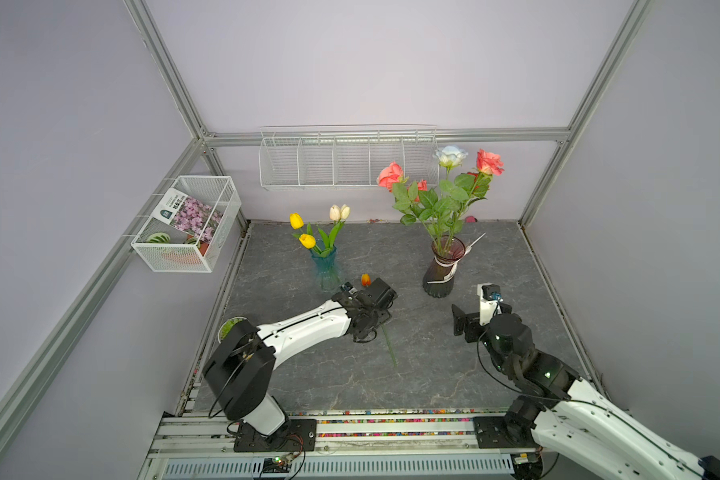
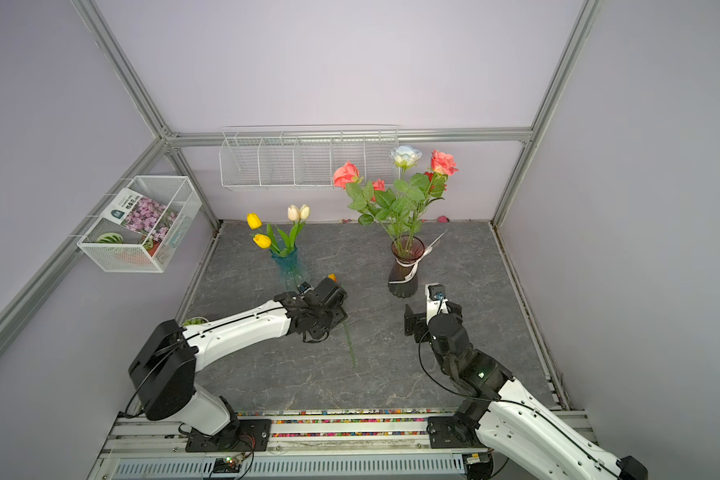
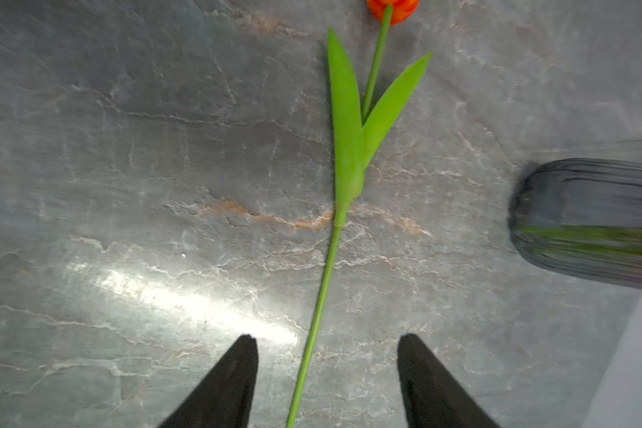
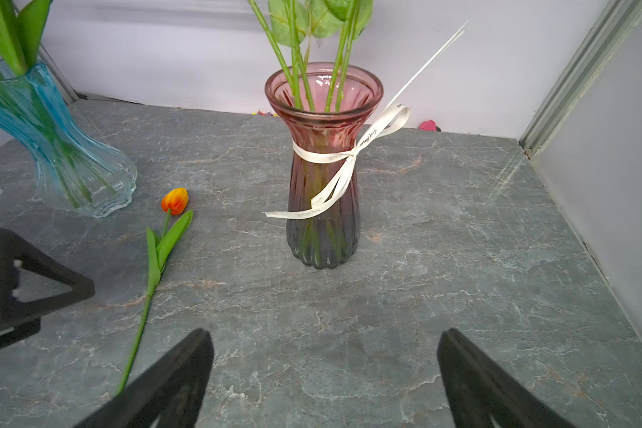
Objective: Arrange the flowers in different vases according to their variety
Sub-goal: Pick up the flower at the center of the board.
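The orange tulip lies flat on the table, a little left of its middle. Its bloom points toward the back edge and its bare stem end toward the front edge. Two narrow leaves fork off the stem just below the bloom.

The left gripper hangs over the lower part of the stem. Its fingers are released, one on each side of the stem with a gap on both sides, so nothing is grasped. In both top views the arm covers the middle of the flower, leaving only the bloom and the stem end showing.

The teal vase stands just behind and to the left of the bloom, toward the back left corner. It holds two yellow tulips and two cream tulips.

The maroon vase stands right of the middle, well apart from the teal one, with a white ribbon tied around its neck. It holds coral-pink roses and a white-blue rose, and a red one is half hidden among the leaves.

The right gripper faces the maroon vase from the front. Its fingers are spread wide and hold nothing.

A small potted succulent sits at the left edge, mostly hidden behind the left arm. A mesh basket on the left wall holds a flower packet, and a wire rack hangs on the back wall.
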Tool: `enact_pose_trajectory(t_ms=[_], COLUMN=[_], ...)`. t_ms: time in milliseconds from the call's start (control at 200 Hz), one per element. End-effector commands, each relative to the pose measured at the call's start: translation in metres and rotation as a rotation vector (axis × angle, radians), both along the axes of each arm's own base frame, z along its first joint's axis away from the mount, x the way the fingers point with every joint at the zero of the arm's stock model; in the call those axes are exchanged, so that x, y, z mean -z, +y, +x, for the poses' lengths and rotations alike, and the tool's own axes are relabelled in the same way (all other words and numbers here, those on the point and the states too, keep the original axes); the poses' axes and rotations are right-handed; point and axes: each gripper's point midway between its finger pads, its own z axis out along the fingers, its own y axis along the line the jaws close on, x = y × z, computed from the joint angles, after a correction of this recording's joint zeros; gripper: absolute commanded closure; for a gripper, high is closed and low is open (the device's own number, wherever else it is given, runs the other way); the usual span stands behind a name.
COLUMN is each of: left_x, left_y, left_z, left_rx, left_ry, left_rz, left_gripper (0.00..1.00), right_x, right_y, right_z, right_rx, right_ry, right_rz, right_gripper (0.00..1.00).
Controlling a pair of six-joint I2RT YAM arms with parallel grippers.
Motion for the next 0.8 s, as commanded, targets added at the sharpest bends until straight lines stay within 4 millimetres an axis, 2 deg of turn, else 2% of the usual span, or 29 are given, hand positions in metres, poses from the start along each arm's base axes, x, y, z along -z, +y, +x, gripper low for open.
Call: enact_pose_trajectory(t_ms=[0, 200, 590, 655, 795], left_x=[0.013, 0.037, 0.067, 0.071, 0.076], left_y=[0.001, 0.0, -0.013, -0.014, -0.012], left_z=[-0.005, 0.005, 0.017, 0.018, 0.017], left_rx=[-0.011, -0.014, 0.035, 0.041, 0.044], left_ry=[0.085, 0.149, 0.177, 0.18, 0.178], left_rz=[0.077, 0.243, 0.389, 0.403, 0.428], left_gripper=[0.45, 0.58, 0.6, 0.65, 0.86], right_x=[0.007, 0.009, 0.009, 0.008, 0.007], right_y=[-0.002, 0.001, 0.001, 0.001, 0.001], right_z=[0.0, 0.001, 0.001, 0.001, 0.0], right_rx=[0.01, 0.001, -0.001, -0.001, -0.001], right_ry=[0.014, 0.027, 0.028, 0.026, 0.022], right_rz=[0.011, 0.003, 0.004, 0.006, 0.009], right_gripper=[0.01, 0.01, 0.01, 0.01, 0.01])
